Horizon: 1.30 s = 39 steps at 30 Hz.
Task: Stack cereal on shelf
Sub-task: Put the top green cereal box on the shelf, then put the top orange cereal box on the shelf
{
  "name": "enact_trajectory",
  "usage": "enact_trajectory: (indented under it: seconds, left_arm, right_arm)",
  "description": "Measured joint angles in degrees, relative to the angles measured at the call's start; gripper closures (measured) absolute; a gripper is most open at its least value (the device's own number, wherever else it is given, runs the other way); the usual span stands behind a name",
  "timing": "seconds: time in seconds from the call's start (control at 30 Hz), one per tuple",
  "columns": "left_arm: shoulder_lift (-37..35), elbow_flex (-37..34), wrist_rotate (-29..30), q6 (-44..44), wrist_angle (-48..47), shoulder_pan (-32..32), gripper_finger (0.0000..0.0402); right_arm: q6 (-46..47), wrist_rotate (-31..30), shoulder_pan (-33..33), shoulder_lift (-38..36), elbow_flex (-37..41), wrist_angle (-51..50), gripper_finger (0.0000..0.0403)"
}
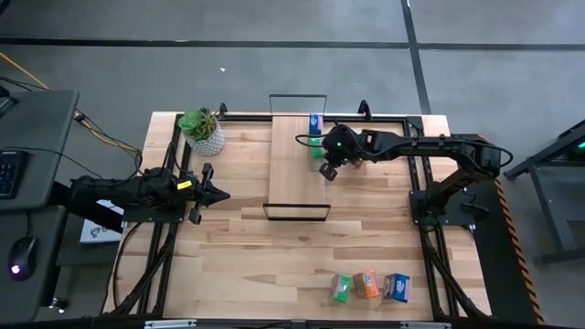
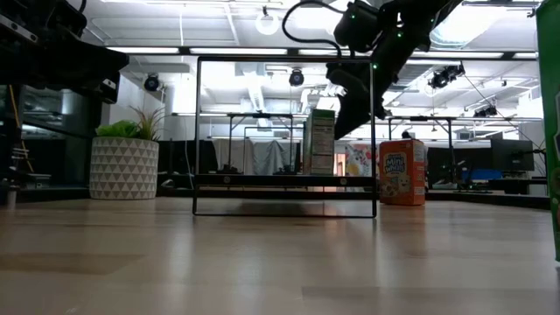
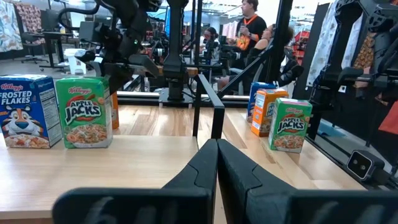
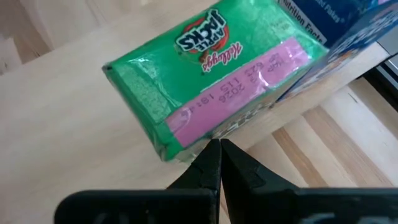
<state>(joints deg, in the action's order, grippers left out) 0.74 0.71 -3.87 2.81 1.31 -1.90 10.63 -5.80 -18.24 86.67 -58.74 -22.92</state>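
The shelf point(image 1: 294, 174) is a light-wood plank with black wire frames at its ends. A blue cereal box point(image 1: 315, 122) and a green cereal box point(image 4: 217, 74) stand upright on its far part. An orange box point(image 2: 402, 172) stands on the table just right of the shelf. Three more boxes, green point(image 1: 341, 289), orange point(image 1: 367, 284) and blue point(image 1: 396, 287), stand near the front right. My right gripper point(image 4: 219, 147) is shut, its tips at the right edge of the green box's top. My left gripper point(image 1: 220, 193) is shut and empty, left of the shelf. My right gripper comes from above and from the table's right, slanting down, with its shut fingertips point(image 4: 211, 155) at the edge of the green box's top point(image 4: 186, 134). I cannot tell whether they touch it. The box stands upright on the shelf.
A potted plant point(image 1: 203, 130) stands at the far left of the table. The shelf's wire frames point(image 2: 284, 136) rise at both ends of the plank. Black arm mounts point(image 1: 430, 206) stand along both table sides. People point(image 3: 252, 25) show in the room beyond the table.
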Motion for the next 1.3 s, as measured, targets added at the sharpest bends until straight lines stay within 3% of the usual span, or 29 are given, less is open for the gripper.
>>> enact_trajectory:
  seconds: [0.2, 0.43, 0.6, 0.77, 0.9, 1.17, 1.3]
  left_arm:
    - [0.0, 0.0, 0.0, 0.0, 0.0, 0.0, 0.0398]
    - [0.0, 0.0, 0.0, 0.0, 0.0, 0.0, 0.0398]
    - [0.0, 0.0, 0.0, 0.0, 0.0, 0.0, 0.0398]
    - [0.0, 0.0, 0.0, 0.0, 0.0, 0.0, 0.0398]
    - [0.0, 0.0, 0.0, 0.0, 0.0, 0.0, 0.0398]
    - [0.0, 0.0, 0.0, 0.0, 0.0, 0.0, 0.0398]
    - [0.0, 0.0, 0.0, 0.0, 0.0, 0.0, 0.0398]
  right_arm:
    - [-0.4, 0.0, 0.0, 0.0, 0.0, 0.7, 0.0403]
    - [-0.1, -0.1, -0.5, -0.8, 0.0, -7.1, 0.0403]
    - [3.1, -0.6, -0.5, -5.9, 0.0, -13.8, 0.0403]
    - [10.1, -7.5, -0.8, -13.7, 0.0, -19.7, 0.0394]
    - [13.5, -10.2, -1.7, -16.9, 0.0, -22.2, 0.0345]
    - [12.6, -13.5, -5.6, -14.3, 0.0, -23.0, 0.0159]
    - [11.4, -15.2, -8.7, -12.0, 0.0, -23.1, 0.0098]
